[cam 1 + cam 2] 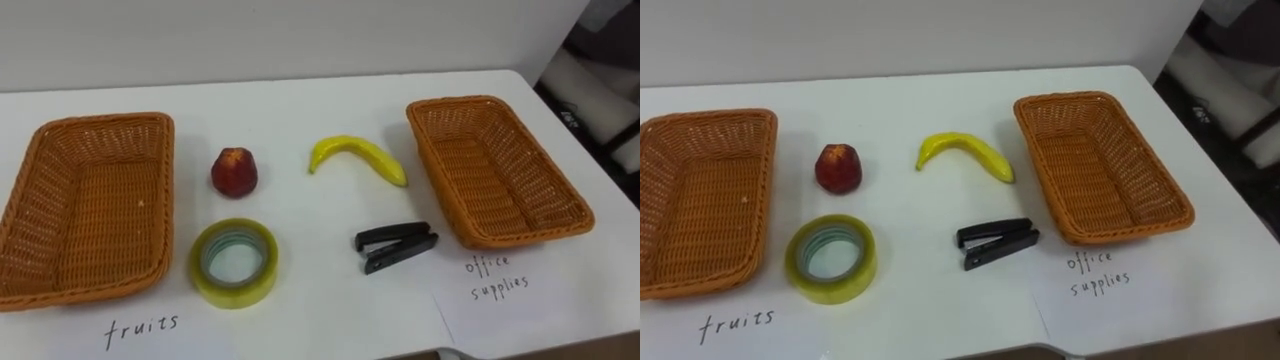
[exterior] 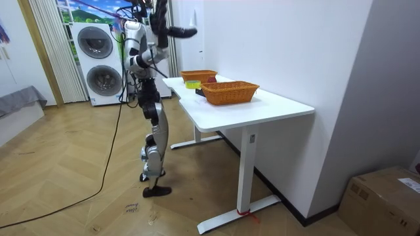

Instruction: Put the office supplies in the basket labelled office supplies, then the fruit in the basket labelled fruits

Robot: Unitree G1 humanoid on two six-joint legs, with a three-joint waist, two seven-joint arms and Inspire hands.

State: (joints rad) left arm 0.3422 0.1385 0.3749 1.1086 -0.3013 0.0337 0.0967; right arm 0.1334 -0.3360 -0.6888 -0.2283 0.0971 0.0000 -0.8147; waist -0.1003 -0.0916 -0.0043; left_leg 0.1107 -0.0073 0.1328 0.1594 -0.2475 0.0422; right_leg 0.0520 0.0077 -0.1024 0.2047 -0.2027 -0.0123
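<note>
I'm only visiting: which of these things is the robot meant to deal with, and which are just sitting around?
For the job:
left basket, right basket, red fruit, banana, tape roll, black stapler.

Just lying about:
white table, which merely carries it all; washing machines; cardboard box.

Just two handwritten labels: "fruits" on the counter (image 1: 300,90) before the left basket (image 1: 85,205), "office supplies" on a paper sheet (image 1: 540,310) before the right basket (image 1: 495,175).
</note>
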